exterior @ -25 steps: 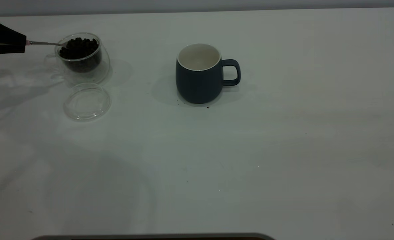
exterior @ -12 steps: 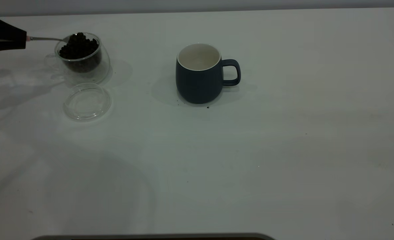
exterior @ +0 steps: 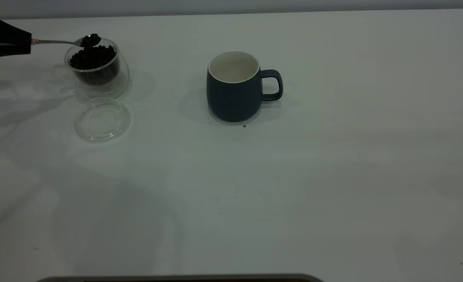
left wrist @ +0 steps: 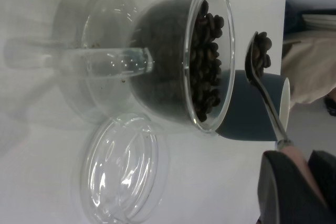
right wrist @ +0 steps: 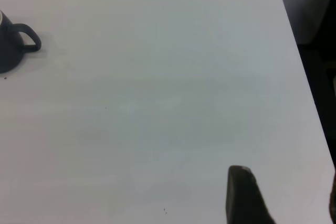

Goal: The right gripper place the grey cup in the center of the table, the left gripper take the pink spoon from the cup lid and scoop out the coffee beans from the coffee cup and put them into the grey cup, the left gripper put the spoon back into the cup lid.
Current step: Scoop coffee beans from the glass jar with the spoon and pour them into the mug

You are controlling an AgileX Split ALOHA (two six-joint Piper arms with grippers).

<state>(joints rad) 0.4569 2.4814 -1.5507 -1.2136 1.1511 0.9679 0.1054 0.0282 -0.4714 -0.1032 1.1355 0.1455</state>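
Note:
My left gripper is at the table's far left, shut on the pink spoon by its handle. The spoon's bowl carries a few coffee beans and hovers just above the rim of the clear coffee cup, which is full of beans. The left wrist view shows the gripper, the spoon and the coffee cup. The cup lid lies bare in front of the coffee cup. The grey cup stands upright mid-table, handle to the right, with nothing visible inside. My right gripper is open and empty over the right side of the table.
The white table carries a few tiny dark specks, one by the grey cup's base. Its right edge shows in the right wrist view. The grey cup shows at that view's border.
The spoon was dipped in the beans of the coffee cup; it has risen out with a small load of beans. Nothing else moved.

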